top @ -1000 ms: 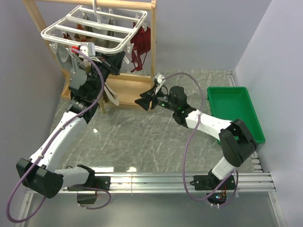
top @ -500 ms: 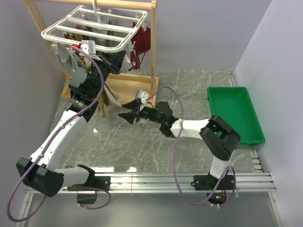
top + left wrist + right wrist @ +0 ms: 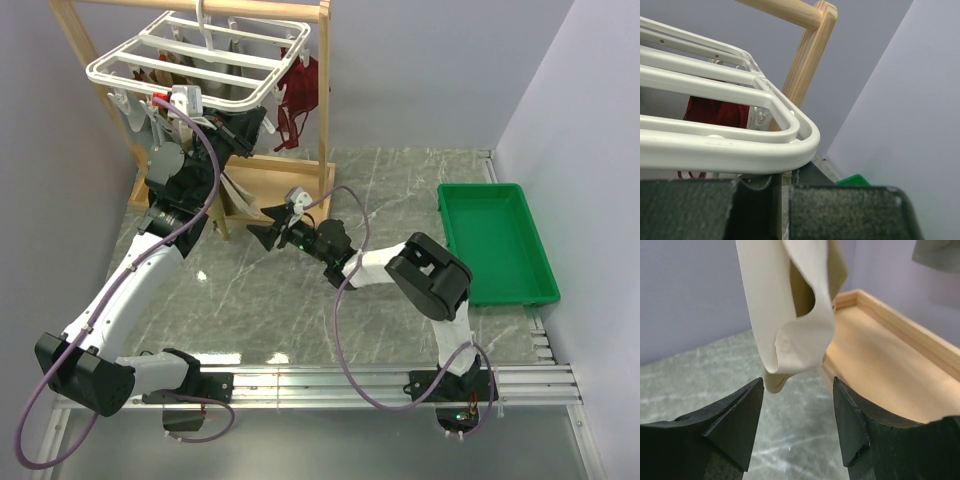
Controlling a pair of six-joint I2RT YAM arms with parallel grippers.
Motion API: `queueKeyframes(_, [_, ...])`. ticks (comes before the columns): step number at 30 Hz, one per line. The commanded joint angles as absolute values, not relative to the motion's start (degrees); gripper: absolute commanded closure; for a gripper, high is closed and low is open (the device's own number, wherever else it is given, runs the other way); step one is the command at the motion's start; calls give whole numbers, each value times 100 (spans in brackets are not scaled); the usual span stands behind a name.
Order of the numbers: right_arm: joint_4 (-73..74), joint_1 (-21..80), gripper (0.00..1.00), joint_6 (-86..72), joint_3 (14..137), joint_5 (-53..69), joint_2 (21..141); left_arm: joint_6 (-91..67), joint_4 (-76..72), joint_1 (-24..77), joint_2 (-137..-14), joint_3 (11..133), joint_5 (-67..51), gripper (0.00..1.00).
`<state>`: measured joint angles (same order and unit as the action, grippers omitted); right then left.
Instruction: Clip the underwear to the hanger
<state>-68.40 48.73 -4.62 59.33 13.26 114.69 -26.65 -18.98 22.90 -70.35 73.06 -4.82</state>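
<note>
The underwear [image 3: 232,195] hangs as a pale tan strip under the front corner of the hanger [image 3: 180,75], its long axis straight up and down, its lower end loose above the base of the wooden stand [image 3: 325,100]. The left gripper [image 3: 243,135] is up at the hanger's rim with its fingers pressed together. From the left wrist view only a thin pale sliver shows between them, so I judge it is pinching the cloth's top edge.

The right gripper [image 3: 265,225] is the nearer one to the free end. Its fingers are spread with nothing between them, and the cloth lies at about ten o'clock from them in the overhead view. Seen from its own wrist, the strip drops in from twelve o'clock and its tip ends just past the gap – the next close turns on that line-up.

A second ago the right gripper sat further off toward three o'clock; it has since swung in, with the elbow folded and the fingers a little wider. The left arm has not moved.
</note>
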Motion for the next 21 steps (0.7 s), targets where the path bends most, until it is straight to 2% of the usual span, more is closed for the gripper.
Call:
queueKeyframes(1, [-7734, 4922, 35, -633, 6371, 1090, 11688, -2654, -1846, 2268, -7005, 7488, -607, 100])
queueKeyframes(6, [-7988, 5009, 37, -800, 6793, 1177, 12067, -2646, -1863, 2250, -6987, 7453, -571, 100])
queueKeyframes(10, [-7998, 5089, 46, -800, 7110, 1265, 12287, -2637, -1811, 2224, -6970, 7453, -563, 100])
queueKeyframes(12, [-7998, 5098, 56, -739, 7110, 1309, 12270, -2610, -1741, 2206, -6935, 7444, -571, 100])
queueKeyframes(14, [-8129, 5089, 84, -590, 6918, 1249, 12112, -2593, -1679, 2171, -6917, 7453, -606, 100])
queueKeyframes(15, [-8156, 5054, 91, -519, 6830, 1118, 12024, -2575, -1627, 2153, -6891, 7453, -624, 100])
queueKeyframes(17, [-8148, 4966, 100, -352, 6601, 1177, 11699, -2575, -1530, 2066, -6856, 7410, -668, 100])
queueKeyframes(21, [-7630, 4703, 100, -97, 6504, 1476, 11146, -2566, -1380, 1986, -6794, 7357, -799, 100])
